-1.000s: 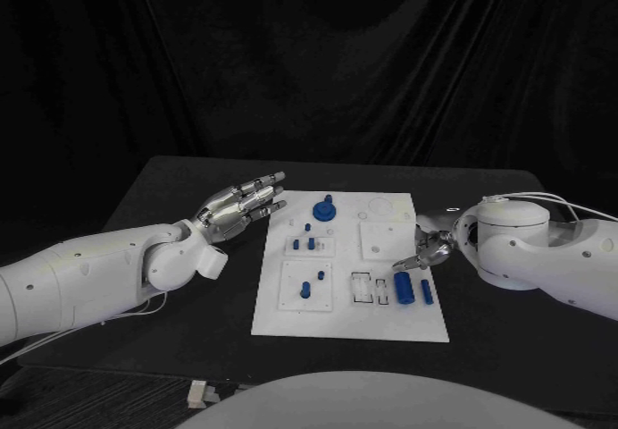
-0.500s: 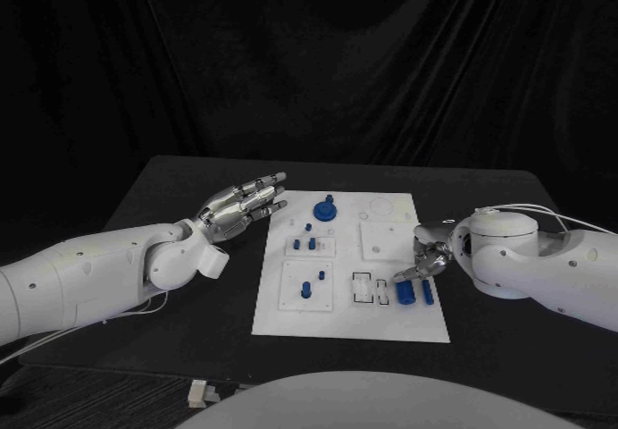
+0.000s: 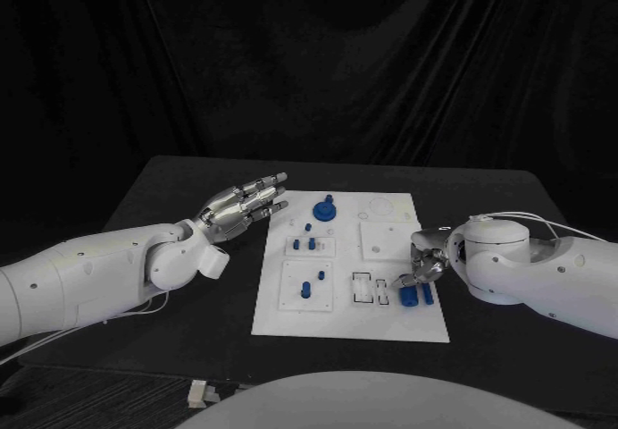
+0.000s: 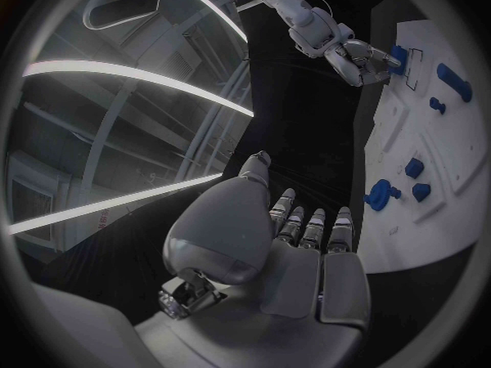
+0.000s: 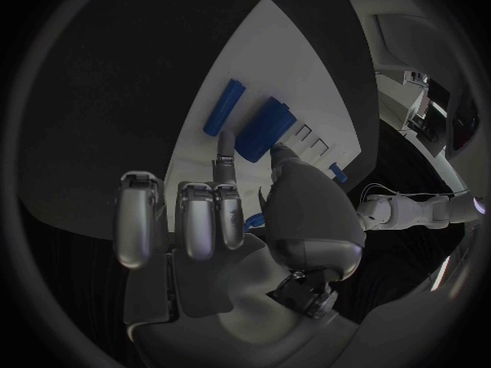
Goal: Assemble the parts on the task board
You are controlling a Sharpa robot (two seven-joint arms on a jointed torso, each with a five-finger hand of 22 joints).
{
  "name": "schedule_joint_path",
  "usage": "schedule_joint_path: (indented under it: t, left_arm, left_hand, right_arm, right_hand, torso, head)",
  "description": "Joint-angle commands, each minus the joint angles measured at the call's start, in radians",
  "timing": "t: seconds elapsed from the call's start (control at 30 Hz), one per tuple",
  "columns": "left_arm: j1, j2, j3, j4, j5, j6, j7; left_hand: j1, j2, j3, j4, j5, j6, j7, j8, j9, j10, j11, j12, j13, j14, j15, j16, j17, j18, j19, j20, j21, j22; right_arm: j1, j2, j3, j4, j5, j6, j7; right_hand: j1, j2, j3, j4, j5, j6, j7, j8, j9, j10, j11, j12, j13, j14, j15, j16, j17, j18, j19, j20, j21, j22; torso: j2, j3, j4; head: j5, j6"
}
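The white task board [image 3: 290, 308] lies in the middle of the table. A thick blue cylinder [image 3: 405, 294] and a thin blue cylinder [image 3: 426, 290] lie flat near its right edge. My right hand [image 3: 424, 264] hovers low over the thick cylinder's [image 5: 266, 119] far end. A finger [image 5: 223, 149] and the thumb sit on either side of that end, and the cylinder still lies on the board. The thin cylinder [image 5: 224, 108] lies just to its right. My left hand [image 3: 241, 207] hovers by the board's far left corner, empty, with its fingers spread.
A blue round part with a peg [image 3: 325, 211] stands at the board's far middle. Small blue pegs [image 3: 303, 243] and another peg [image 3: 305, 290] stand in the left column. White slots [image 3: 367, 288] lie beside the cylinders. The black table [image 3: 168, 188] extends around the board.
My right hand has slid toward me along the board's right edge and now covers the far end of the thick cylinder. The left hand has not moved.
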Motion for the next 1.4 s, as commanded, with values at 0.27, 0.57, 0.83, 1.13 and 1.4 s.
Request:
schedule_joint_path:
  t: [0.27, 0.57, 0.83, 1.13, 1.4]
  left_arm:
    - [-0.002, 0.004, 0.001, -0.002, 0.005, 0.016, 0.007]
    - [-0.003, 0.005, 0.001, -0.003, 0.005, 0.018, 0.004]
    - [-0.003, 0.007, 0.001, -0.005, 0.005, 0.019, 0.001]
    - [-0.004, 0.007, 0.001, -0.008, 0.005, 0.020, -0.001]
    - [-0.004, 0.007, 0.001, -0.009, 0.005, 0.020, -0.002]
  left_hand:
    - [0.001, 0.012, -0.001, -0.005, 0.007, -0.001, 0.001, 0.002, 0.000, 0.000, 0.007, 0.005, 0.001, 0.001, 0.002, -0.004, -0.001, 0.012, 0.003, 0.005, -0.001, -0.001]
    - [0.002, 0.015, 0.001, -0.006, 0.009, -0.003, 0.001, 0.002, 0.000, -0.001, 0.008, 0.005, 0.001, 0.001, 0.003, -0.004, -0.001, 0.012, 0.003, 0.005, -0.001, -0.001]
    - [0.003, 0.016, 0.002, -0.007, 0.011, -0.002, 0.002, 0.003, 0.000, -0.001, 0.009, 0.005, 0.001, 0.001, 0.003, -0.004, -0.001, 0.011, 0.003, 0.005, -0.001, -0.001]
    - [0.003, 0.017, 0.002, -0.007, 0.012, -0.003, 0.002, 0.003, 0.000, -0.002, 0.009, 0.004, 0.001, 0.001, 0.003, -0.004, -0.001, 0.011, 0.003, 0.005, -0.001, -0.001]
    - [0.004, 0.018, 0.003, -0.008, 0.013, -0.004, 0.002, 0.003, 0.000, -0.002, 0.009, 0.004, 0.001, 0.001, 0.003, -0.004, -0.001, 0.011, 0.003, 0.006, -0.001, -0.001]
  right_arm:
    - [-0.015, 0.014, 0.000, -0.010, 0.025, -0.060, -0.016]
    - [-0.024, 0.021, 0.000, -0.017, 0.061, -0.067, -0.016]
    - [-0.028, 0.022, 0.000, -0.016, 0.141, -0.121, -0.009]
    - [-0.025, 0.007, 0.000, -0.008, 0.358, -0.217, -0.002]
    - [0.005, -0.013, 0.000, 0.014, 0.531, -0.283, 0.004]
  right_hand:
    - [0.110, 0.026, 0.017, -0.051, 0.198, -0.084, 0.005, 0.047, 0.130, 0.105, 0.014, 0.003, 0.263, 0.096, 0.014, -0.008, 0.215, 0.003, 0.048, 0.017, -0.014, 0.219]
    - [0.169, 0.041, 0.046, -0.107, 0.305, -0.128, 0.002, 0.070, 0.186, 0.105, 0.011, 0.003, 0.263, 0.093, 0.015, -0.015, 0.198, 0.006, 0.042, 0.017, -0.027, 0.214]
    - [0.200, 0.053, 0.077, -0.140, 0.358, -0.143, 0.001, 0.070, 0.200, 0.105, 0.010, 0.003, 0.263, 0.089, 0.016, -0.024, 0.178, 0.010, 0.034, 0.019, -0.043, 0.209]
    - [0.199, 0.048, 0.142, -0.173, 0.545, -0.137, 0.001, 0.057, 0.189, 0.105, 0.009, 0.003, 0.263, 0.088, 0.015, -0.027, 0.171, 0.011, 0.032, 0.018, -0.051, 0.207]
    - [0.187, 0.049, 0.160, -0.176, 0.566, -0.131, 0.002, 0.051, 0.180, 0.105, 0.009, 0.003, 0.263, 0.087, 0.016, -0.029, 0.166, 0.014, 0.028, 0.018, -0.062, 0.203]
  torso:
    - [0.000, -0.0001, 0.0001]
    - [0.000, -0.0001, -0.0001]
    - [0.000, -0.0001, 0.0005]
    - [0.000, -0.0001, -0.0001]
    - [0.000, 0.0001, -0.0005]
  head:
    - [0.002, 0.000]
    - [0.007, 0.000]
    - [0.006, 0.000]
    - [0.009, 0.000]
    - [0.010, 0.000]
